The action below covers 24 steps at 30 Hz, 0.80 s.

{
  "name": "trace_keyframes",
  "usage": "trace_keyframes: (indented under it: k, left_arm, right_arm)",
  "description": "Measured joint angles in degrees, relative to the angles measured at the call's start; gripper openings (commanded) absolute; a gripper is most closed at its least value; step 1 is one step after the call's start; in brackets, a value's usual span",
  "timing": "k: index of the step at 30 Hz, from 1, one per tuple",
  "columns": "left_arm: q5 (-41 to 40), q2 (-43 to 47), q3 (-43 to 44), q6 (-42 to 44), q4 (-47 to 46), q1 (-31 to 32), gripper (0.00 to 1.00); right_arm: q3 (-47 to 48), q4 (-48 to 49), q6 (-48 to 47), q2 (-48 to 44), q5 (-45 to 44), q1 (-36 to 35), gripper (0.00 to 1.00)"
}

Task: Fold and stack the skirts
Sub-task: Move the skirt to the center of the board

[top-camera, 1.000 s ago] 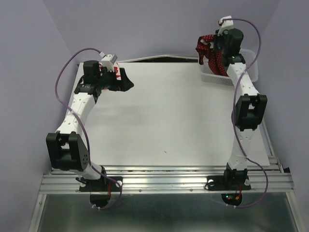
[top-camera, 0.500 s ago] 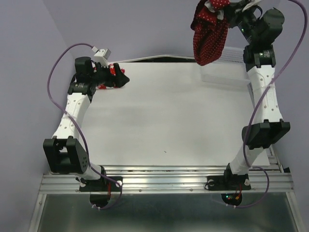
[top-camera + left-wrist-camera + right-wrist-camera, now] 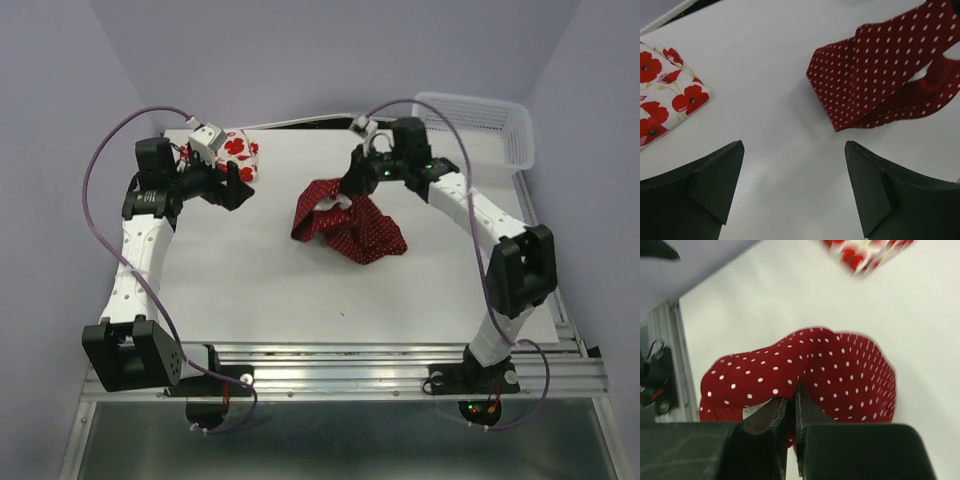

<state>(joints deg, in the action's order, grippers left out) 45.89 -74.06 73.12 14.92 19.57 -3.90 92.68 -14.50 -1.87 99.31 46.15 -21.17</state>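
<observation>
While the dotted skirt (image 3: 355, 232) was clamped mid-bench by the right end effector (image 3: 791, 391), the left end effector (image 3: 793, 148) was held apart; flattening for folding was judged next.

Soft, even light falls from above; the white table (image 3: 300, 290) is bright without glare, and the dotted skirt (image 3: 350, 232) throws only a faint shadow. The overhead view is sharp. In the right wrist view the flowered skirt (image 3: 865, 252) is smeared by blur, and the right gripper (image 3: 791, 402) looms dark and soft.
</observation>
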Motion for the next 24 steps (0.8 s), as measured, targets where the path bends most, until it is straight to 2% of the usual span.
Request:
trace_keyframes:
  k: [1,3,5,6,8,9,14,17,18,19,21,24]
  left_arm:
    - [0.0,0.0,-1.0,1.8,1.1,0.0,0.92]
    - [-0.2,-0.8,-3.1,3.9,2.5,0.0,0.92]
    - [-0.5,-2.3,-5.0,5.6,3.7,0.0,0.91]
    - [-0.7,-3.2,-5.9,6.1,4.2,0.0,0.91]
    - [-1.4,-5.3,-7.5,6.9,4.8,-0.1,0.91]
    - [-1.8,-6.1,-8.1,7.2,5.1,-0.3,0.9]
    - [-4.7,-6.8,-8.9,9.4,5.2,-0.4,0.86]
    - [-7.6,-5.2,-11.1,12.9,3.4,-0.3,0.84]
    - [-8.4,-4.7,-12.0,13.8,3.0,-0.3,0.81]
    - [-9.4,-4.2,-13.2,15.3,2.8,-0.3,0.81]
    - [-10.6,-4.3,-14.3,17.1,2.4,0.1,0.79]
    - [-11.0,-5.4,-14.6,17.5,1.9,1.4,0.76]
  right_arm:
    - [-2.6,-0.4,0.2,1.0,-0.1,-1.2,0.23]
    - [-6.5,-0.5,2.1,5.3,-0.5,-4.3,0.52]
    - [-5.6,-1.4,3.9,10.8,-0.8,-5.5,0.7]
    - [-2.8,-1.5,4.8,15.3,-1.2,-5.7,0.88]
    - [2.1,-2.1,5.7,21.4,-3.1,-5.5,0.93]
    - [3.8,-2.0,6.2,23.5,-4.3,-5.1,1.0]
    - [6.8,-5.0,5.3,22.3,-9.2,-4.0,0.99]
    - [5.2,-6.8,5.3,16.2,-12.5,-3.7,0.93]
    - [3.3,-7.0,5.4,12.2,-13.5,-3.7,0.91]
    - [1.4,-6.7,6.0,9.4,-14.0,-3.7,0.83]
    - [-4.1,-5.7,8.1,2.2,-14.2,-3.7,0.73]
    - [-9.9,-3.9,10.6,-3.2,-13.5,-4.0,0.64]
